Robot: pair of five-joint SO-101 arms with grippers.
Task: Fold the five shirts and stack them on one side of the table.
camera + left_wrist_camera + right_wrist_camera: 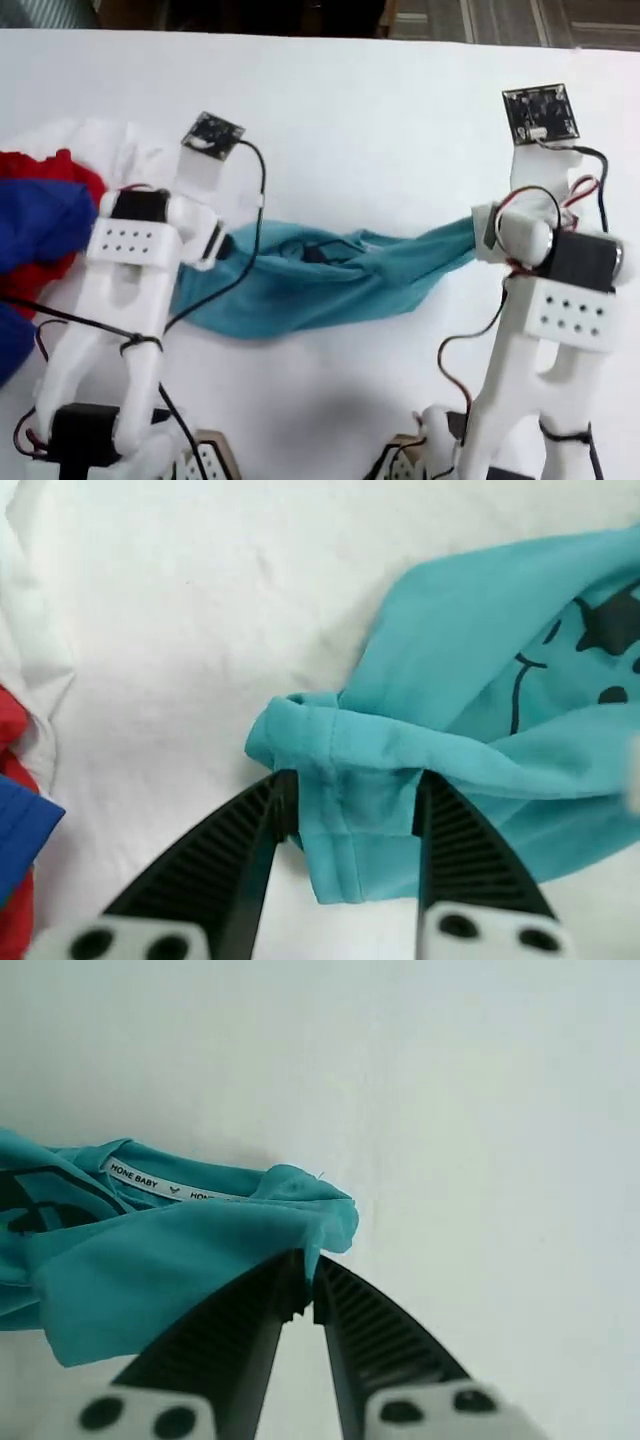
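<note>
1. A teal cotton shirt with a dark printed face (330, 285) lies twisted into a rope across the middle of the white desk (350, 120), strung between the two arms.
2. At the shirt's left end, the left gripper (352, 785) stands with its black ribbed fingers (250, 830) spread to either side of a bunched hem. The cloth sits between them, not visibly clamped.
3. At the right end, the right gripper (308, 1265) has its fingers (370, 1330) pressed together on a corner of cloth next to the neck label.
4. The step in hand appears to be spreading the shirt flat before the first fold. Doing it well probably means closing the left fingers firmly on the hem first, then drawing both ends apart evenly so the twist falls out (a one-sided tug would likely only drag the whole garment along).
5. The shirt should end up flat, with sleeves and hem sorted out, before any fold is tried.
6. A heap of further garments waits at the desk's left edge, unfolded: a red one (40, 175), a blue one (40, 225) and a white one (110, 140).
7. The finished stack belongs directly on the desk surface, and the right side looks like the freer place for it.
</note>
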